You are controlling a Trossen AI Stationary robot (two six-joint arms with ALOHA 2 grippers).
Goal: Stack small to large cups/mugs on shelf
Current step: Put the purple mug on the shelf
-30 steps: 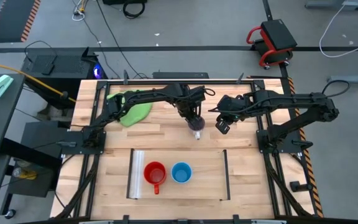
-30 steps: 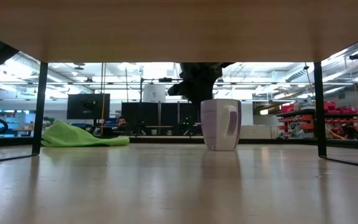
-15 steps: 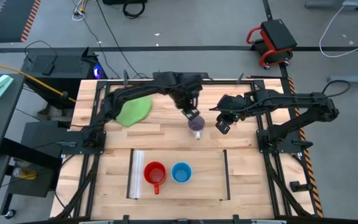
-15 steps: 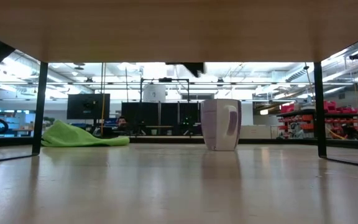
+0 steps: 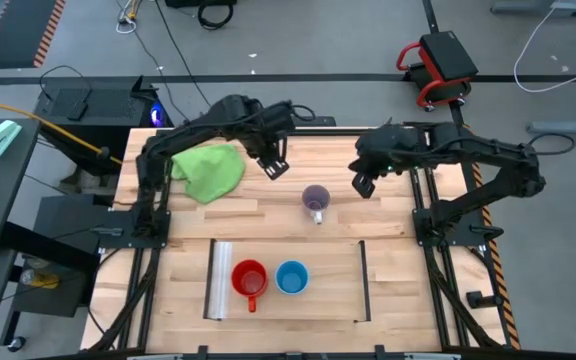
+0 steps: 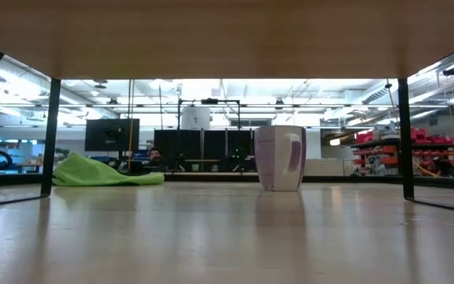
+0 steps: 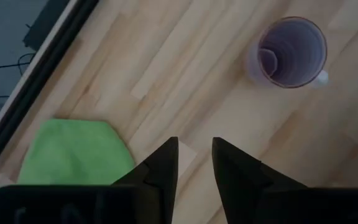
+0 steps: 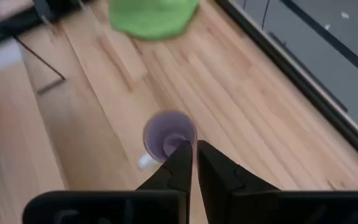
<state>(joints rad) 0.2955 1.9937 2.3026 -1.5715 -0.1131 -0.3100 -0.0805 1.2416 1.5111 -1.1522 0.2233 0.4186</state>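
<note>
Purple mug [image 5: 315, 200], opaque and round, stands upright on slatted wood tabletop [image 5: 388, 225], between both empty grippers: left gripper [image 5: 274, 168] slightly parted beside green cloth [image 5: 209, 171], right gripper [image 5: 363, 184] nearly closed.

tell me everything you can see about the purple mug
The purple mug is small, opaque and looks like ceramic, with a pale handle on one side. It stands upright and empty, mouth up, alone on the bare wooden table, off the shelf that holds the other two mugs. Nothing touches it: the left gripper and right gripper are both clear of it.
</note>
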